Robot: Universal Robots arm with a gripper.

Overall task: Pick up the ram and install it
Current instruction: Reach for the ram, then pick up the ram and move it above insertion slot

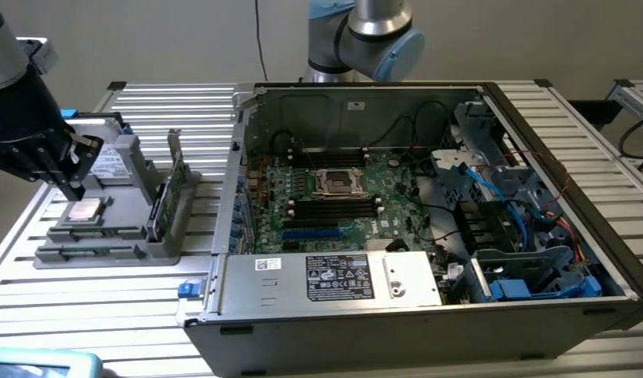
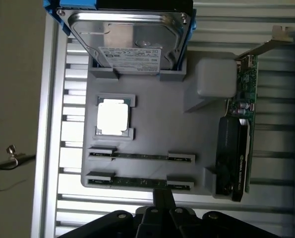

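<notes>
The gripper point(image 1: 72, 189) is hanging over the gray tray point(image 1: 158, 253), close to the silver chip point(image 1: 85, 210). A green card point(image 1: 166, 201) is standing at the chip's three o'clock, and the open computer case point(image 1: 405, 315) is lying farther that way.

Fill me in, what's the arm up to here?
The robot arm's gripper hangs over the gray parts tray at the exterior view's left, beside the open computer case. No ram is out yet. Both sticks lie in their tray slots, and the gripper is closest to the outer ram stick, with the second ram stick just beyond it. A processor chip, a hard drive and a graphics card also sit in the tray.
</notes>
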